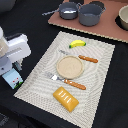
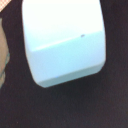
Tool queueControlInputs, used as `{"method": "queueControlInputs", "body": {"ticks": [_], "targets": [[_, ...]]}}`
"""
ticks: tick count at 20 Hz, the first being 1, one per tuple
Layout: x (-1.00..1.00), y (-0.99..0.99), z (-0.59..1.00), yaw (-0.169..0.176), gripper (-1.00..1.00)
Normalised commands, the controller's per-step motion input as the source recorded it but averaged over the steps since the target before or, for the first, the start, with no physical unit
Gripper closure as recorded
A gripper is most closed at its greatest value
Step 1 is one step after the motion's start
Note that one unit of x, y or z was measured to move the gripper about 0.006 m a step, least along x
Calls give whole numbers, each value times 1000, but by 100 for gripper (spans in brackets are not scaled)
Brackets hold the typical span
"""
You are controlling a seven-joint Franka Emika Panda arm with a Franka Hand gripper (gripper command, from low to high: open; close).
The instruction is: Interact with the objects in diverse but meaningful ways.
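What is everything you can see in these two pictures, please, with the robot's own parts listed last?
Placemat: one, beige, centre of the black table.
Plate: one, tan, middle of the placemat.
Banana: one, yellow, on the placemat above the plate.
Knife: one, orange handle, just to the exterior view's right of the plate.
Fork: one, orange handle, just below the plate.
Slab: one, yellow-orange, on the placemat's near end.
Carton: one, pale blue, off the placemat at the exterior view's left, under the gripper.
Board: one, brown, at the far edge.
Saucepan: one, grey, on the board.
Pot: one, large, grey, beside the saucepan.
Bowl: one, pale, on the board, cut off by the frame edge.
Gripper: one, white, above the carton; one dark grey finger visible.
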Motion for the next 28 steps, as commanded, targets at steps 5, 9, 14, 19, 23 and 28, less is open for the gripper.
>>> {"method": "queueControlInputs", "body": {"ticks": [5,9,14,19,23,28], "targets": [[-92,-126,-237,21,-100],[-194,-61,-369,24,-100],[-85,0,-334,35,-100],[72,-109,-63,31,100],[205,-168,48,25,100],[108,-185,14,33,100]]}}
